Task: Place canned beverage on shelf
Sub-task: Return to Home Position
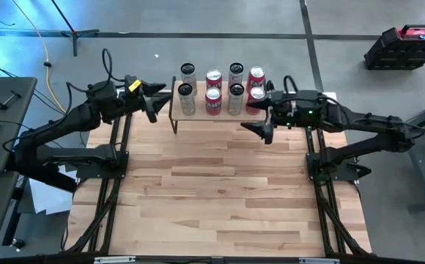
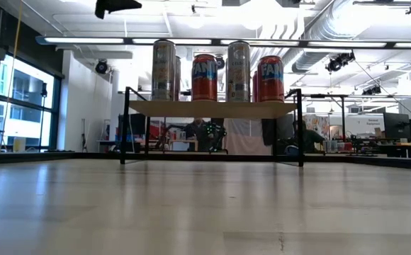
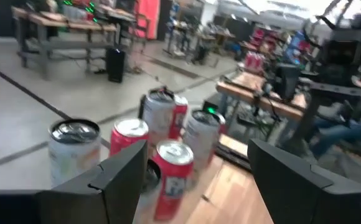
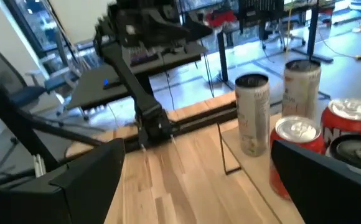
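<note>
back cans [image 2: 175, 69] half hidden — labels blurred

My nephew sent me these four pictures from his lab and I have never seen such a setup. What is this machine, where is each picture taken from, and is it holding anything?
It is a robot with two dark arms at a wooden table. One picture looks straight down, one looks level across the tabletop, and two come from cameras on the arms' wrists. At the table's far edge stands a small shelf carrying eight drink cans, silver and red ones, in two rows. The left gripper hangs beside the shelf's left end, the right gripper by its right end. Both are open and hold nothing; the dark shapes at the bottom of the wrist pictures are their own fingers.
</note>
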### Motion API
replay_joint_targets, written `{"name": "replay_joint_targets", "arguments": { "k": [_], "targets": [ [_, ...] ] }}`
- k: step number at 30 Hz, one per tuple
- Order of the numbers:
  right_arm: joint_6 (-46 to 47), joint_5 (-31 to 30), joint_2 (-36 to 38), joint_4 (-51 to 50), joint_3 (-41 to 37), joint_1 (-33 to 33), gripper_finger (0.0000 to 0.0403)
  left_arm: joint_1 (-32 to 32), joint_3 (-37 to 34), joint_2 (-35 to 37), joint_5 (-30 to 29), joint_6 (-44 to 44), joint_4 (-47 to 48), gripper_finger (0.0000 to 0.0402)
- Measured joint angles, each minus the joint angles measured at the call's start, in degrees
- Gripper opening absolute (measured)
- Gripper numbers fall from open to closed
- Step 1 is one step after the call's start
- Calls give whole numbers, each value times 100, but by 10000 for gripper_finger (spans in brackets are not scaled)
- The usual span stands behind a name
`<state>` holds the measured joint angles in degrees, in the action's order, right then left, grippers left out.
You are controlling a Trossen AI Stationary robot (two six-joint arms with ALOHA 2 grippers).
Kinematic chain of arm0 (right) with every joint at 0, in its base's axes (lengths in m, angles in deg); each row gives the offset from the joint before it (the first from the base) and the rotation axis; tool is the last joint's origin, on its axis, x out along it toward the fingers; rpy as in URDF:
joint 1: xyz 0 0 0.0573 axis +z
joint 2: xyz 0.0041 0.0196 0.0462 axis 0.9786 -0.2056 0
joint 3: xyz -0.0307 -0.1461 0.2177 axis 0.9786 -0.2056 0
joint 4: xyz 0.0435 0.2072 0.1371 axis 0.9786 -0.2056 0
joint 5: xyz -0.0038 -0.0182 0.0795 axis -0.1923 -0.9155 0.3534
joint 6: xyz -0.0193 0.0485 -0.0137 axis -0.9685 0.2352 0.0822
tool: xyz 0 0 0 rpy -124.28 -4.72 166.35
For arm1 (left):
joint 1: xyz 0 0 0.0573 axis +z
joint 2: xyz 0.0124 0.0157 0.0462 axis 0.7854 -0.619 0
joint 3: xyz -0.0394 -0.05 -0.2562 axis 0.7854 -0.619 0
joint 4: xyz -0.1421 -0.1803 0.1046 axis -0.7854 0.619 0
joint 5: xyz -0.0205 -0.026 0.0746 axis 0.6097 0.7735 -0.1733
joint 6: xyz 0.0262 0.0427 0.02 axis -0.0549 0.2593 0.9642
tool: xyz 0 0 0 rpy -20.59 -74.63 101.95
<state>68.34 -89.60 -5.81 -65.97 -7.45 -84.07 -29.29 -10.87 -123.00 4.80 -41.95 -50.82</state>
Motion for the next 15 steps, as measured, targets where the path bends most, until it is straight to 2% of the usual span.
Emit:
{"name": "replay_joint_targets", "arguments": {
  "k": [5, 10, 12, 15],
  "targets": [
    [364, 67, -336, -19, 0, 0, 385, -135, 0, 98, 66, -8, 374, 266],
    [-105, 188, -526, 92, 0, 89, 377, -261, 0, 182, 97, -6, 740, 266],
    [-214, 80, -510, 136, 1, 225, 362, -309, 0, 204, 311, 4, 1074, 266],
    [-485, 43, -444, 115, 51, 489, 324, -315, 0, 203, 1028, 265, 1802, 266]
  ]
}}
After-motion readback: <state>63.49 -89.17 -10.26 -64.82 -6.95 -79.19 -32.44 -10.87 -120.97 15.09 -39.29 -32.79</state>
